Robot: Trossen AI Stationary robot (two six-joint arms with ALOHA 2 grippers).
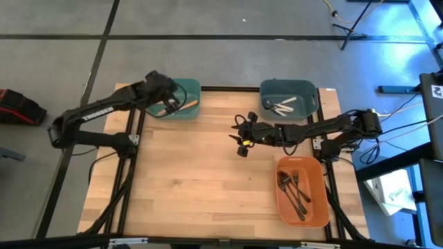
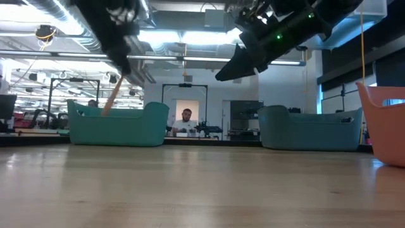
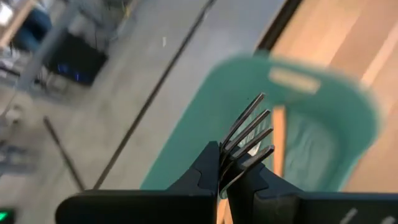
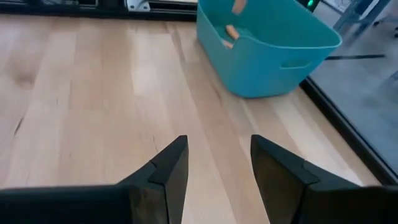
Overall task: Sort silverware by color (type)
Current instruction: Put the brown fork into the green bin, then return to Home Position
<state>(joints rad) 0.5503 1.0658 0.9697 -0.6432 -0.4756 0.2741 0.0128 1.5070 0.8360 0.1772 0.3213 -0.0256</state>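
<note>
Left gripper (image 3: 225,177) pinches a fork (image 3: 249,138) over the teal bin (image 1: 181,104) at 11 o'clock; right gripper (image 4: 217,168) open, empty, mid-table

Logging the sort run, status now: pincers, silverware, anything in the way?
Left pincer shut on orange-handled fork, over left teal bin. Right pincer open, empty, above mid-table. Nothing in the way.
</note>
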